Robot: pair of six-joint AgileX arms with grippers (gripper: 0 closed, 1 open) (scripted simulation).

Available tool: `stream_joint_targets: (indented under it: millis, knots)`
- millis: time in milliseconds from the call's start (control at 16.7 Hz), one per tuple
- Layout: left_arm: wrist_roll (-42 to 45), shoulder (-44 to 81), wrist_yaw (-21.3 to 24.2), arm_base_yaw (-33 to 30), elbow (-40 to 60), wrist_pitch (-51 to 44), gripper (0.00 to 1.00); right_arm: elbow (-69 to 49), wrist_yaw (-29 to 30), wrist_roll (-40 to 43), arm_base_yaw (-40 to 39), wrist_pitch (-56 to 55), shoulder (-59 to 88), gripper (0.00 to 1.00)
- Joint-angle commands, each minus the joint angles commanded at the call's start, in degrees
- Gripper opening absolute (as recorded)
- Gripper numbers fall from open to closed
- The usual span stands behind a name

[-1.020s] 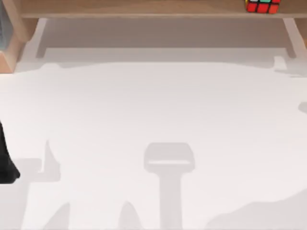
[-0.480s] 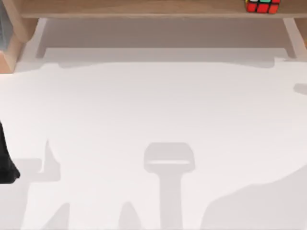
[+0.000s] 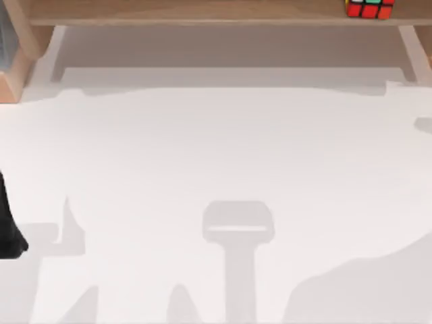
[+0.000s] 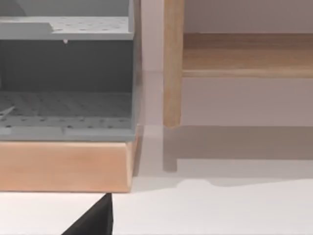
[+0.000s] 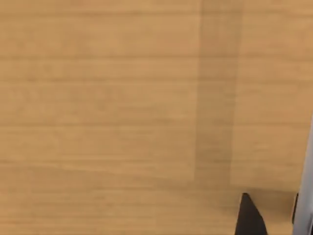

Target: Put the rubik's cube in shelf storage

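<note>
The rubik's cube (image 3: 369,9) is seen resting on the long board of the shelf storage (image 3: 202,12), toward one o'clock in the top view, cut off by the picture's upper edge. The white worktop (image 3: 216,155) lies below it. The left claw (image 3: 10,229) is parked at nine o'clock; whether it is open cannot be told. The right claw (image 5: 252,215) is seen as one dark fingertip against wood, its state likewise unclear.

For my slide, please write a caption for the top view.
Rubik's cube resting on the shelf storage board, right end.
</note>
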State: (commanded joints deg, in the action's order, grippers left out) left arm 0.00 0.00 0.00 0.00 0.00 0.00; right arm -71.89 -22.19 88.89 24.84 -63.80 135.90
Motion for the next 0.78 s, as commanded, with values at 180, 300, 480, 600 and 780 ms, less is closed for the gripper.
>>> stream_joint_targets:
  millis: [180, 300, 480, 600, 780]
  knots:
    - [0.0, 0.0, 0.0, 0.0, 0.0, 0.0, 1.0, 0.0, 0.0, 0.0, 0.0, 0.0, 0.0, 0.68]
    - [0.0, 0.0, 0.0, 0.0, 0.0, 0.0, 1.0, 0.0, 0.0, 0.0, 0.0, 0.0, 0.0, 0.83]
    - [0.0, 0.0, 0.0, 0.0, 0.0, 0.0, 1.0, 0.0, 0.0, 0.0, 0.0, 0.0, 0.0, 1.0]
    - [0.0, 0.0, 0.0, 0.0, 0.0, 0.0, 1.0, 0.0, 0.0, 0.0, 0.0, 0.0, 0.0, 1.0]
    - [0.0, 0.0, 0.0, 0.0, 0.0, 0.0, 1.0, 0.0, 0.0, 0.0, 0.0, 0.0, 0.0, 1.0]
